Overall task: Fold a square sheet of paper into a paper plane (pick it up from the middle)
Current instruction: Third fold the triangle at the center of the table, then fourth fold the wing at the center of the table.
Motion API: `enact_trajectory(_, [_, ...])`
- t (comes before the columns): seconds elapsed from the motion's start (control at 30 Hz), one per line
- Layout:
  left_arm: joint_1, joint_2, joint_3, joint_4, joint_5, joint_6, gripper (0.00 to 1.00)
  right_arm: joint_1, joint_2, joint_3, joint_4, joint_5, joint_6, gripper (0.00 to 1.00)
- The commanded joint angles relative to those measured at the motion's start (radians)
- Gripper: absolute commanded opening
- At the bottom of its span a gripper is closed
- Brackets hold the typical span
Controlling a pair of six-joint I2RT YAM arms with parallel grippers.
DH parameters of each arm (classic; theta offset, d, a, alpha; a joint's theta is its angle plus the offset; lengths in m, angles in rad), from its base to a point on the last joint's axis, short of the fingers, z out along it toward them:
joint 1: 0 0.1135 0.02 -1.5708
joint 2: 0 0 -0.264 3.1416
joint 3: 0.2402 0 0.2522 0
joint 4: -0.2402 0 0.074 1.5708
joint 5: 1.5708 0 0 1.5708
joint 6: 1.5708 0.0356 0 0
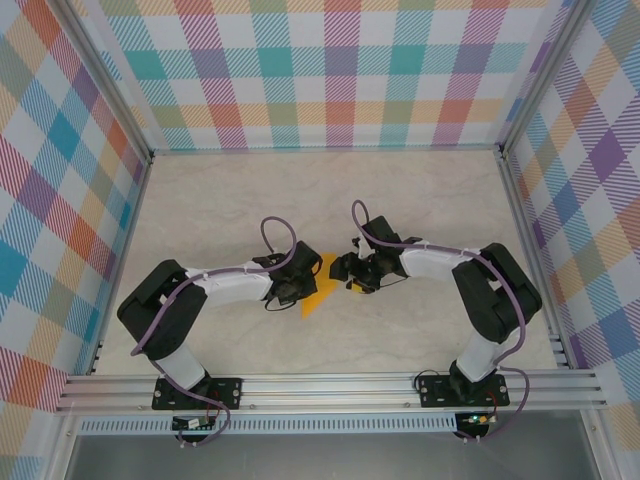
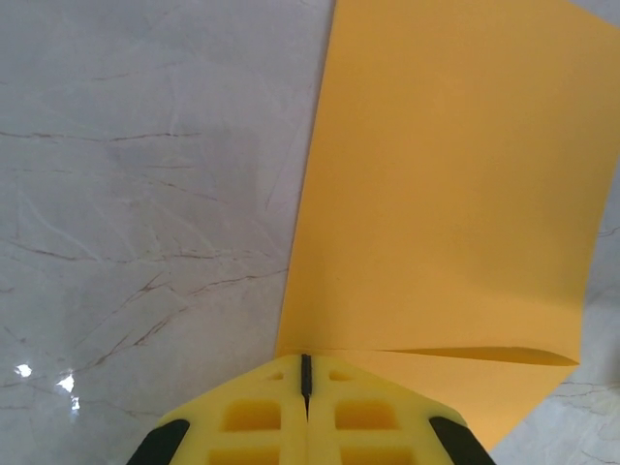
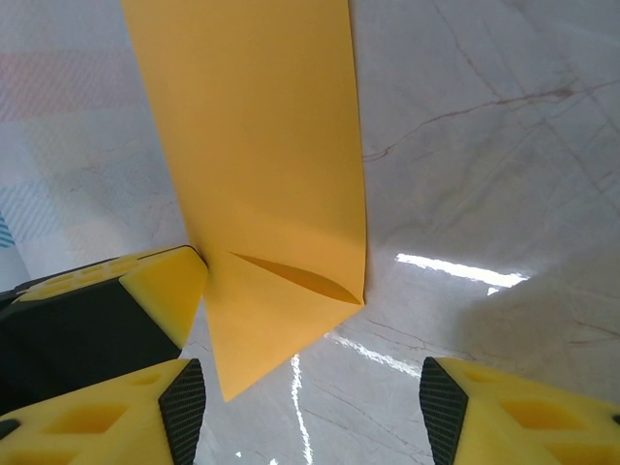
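The square sheet of paper is orange, with one corner folded over into a flap, and sits mid-table between both grippers. In the left wrist view the sheet rises ahead of my left gripper, whose yellow jaws are pressed together on the sheet's near edge by the crease. In the right wrist view the sheet hangs with its folded tip pointing down between the fingers of my right gripper, which stands open and apart from the paper. The left gripper's yellow fingers touch the sheet's left edge. In the top view my left gripper and right gripper face each other across the sheet.
The marble-patterned table stretches bare behind the grippers. Checked walls on aluminium posts close in the back and both sides. An aluminium rail with both arm bases runs along the near edge.
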Motion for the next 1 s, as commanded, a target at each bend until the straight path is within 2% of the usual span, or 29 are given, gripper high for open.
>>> enact_trajectory(0.0, [0.006,0.021,0.000,-0.064,-0.031,-0.020,0.00,0.000,0.020,0.017,0.026,-0.056,0.022,0.61])
enact_trajectory(0.33, [0.007,-0.001,-0.027,-0.056,-0.024,-0.053,0.00,0.000,0.077,0.046,0.045,-0.099,0.054,0.56])
enact_trajectory(0.67, [0.040,-0.035,-0.094,0.084,0.102,-0.105,0.00,0.000,0.107,0.068,0.052,-0.112,0.076,0.54])
enact_trajectory(0.97, [0.061,-0.036,-0.117,0.110,0.136,-0.121,0.00,0.002,0.130,0.098,0.014,-0.096,0.083,0.52])
